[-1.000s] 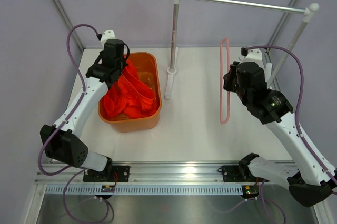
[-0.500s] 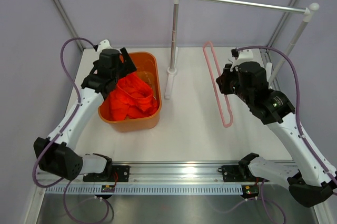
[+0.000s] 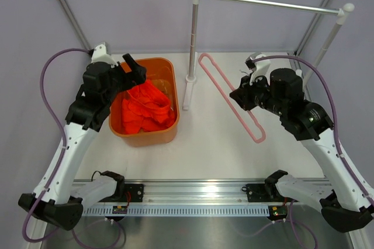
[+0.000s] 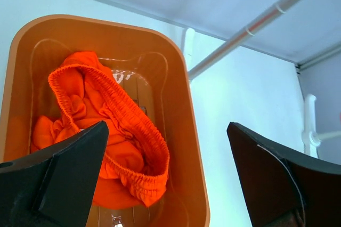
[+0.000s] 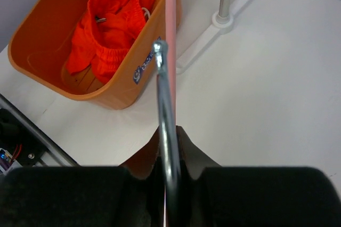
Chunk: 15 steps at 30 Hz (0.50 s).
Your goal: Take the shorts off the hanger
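The left fingers stood spread wide with nothing between them, poised over the orange basket and pointing nearly level across it. The right fingers were pressed together on the hanger, pinching the shank of its metal hook, so that the pink loop projected straight out ahead of the wrist. The shorts lay crumpled inside the basket with the elastic waistband uppermost, and no part of them touched the hanger. Judged from this layout, the separation was complete and only disposal of the hanger was outstanding. The hanger appeared to be held clear of the desk. In the top view it slanted from near the foot of the rail post toward the near right. Gripping by the hook most likely left the whole loop unobstructed, so that fabric could slide off it freely. The left arm extended along the left edge of the desk, its wrist bent inward over the far-left corner of the basket. The right arm reached forward and inward from its base, wrist turned toward the centre of the desk.
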Each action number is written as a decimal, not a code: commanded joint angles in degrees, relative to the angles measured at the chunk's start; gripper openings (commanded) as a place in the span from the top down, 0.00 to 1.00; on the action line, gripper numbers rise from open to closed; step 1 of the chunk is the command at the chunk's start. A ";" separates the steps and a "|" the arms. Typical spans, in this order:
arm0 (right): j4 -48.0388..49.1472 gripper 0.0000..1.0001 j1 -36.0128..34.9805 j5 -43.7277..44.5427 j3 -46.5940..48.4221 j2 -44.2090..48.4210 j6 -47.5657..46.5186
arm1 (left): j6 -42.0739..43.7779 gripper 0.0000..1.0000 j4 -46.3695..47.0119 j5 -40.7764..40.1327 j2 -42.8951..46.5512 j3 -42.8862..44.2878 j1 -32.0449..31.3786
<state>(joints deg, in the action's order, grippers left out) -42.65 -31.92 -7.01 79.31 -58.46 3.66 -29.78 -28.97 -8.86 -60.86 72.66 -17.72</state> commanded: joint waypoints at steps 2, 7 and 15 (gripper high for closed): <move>3.72 1.00 0.37 -2.92 3.04 0.02 -5.05 | 3.50 0.01 -1.17 8.06 6.26 1.69 -0.48; 2.14 1.00 2.12 1.79 12.07 -7.45 -5.95 | 6.04 0.01 -4.16 10.62 11.55 0.46 -0.83; -7.61 1.00 4.68 16.49 36.77 -29.15 -4.01 | 9.30 0.01 -6.80 10.18 18.58 -3.05 -0.83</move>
<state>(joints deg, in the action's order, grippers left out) -46.65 -27.62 1.89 108.51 -82.39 -0.21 -23.16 -35.00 -0.56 -43.33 70.74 -18.33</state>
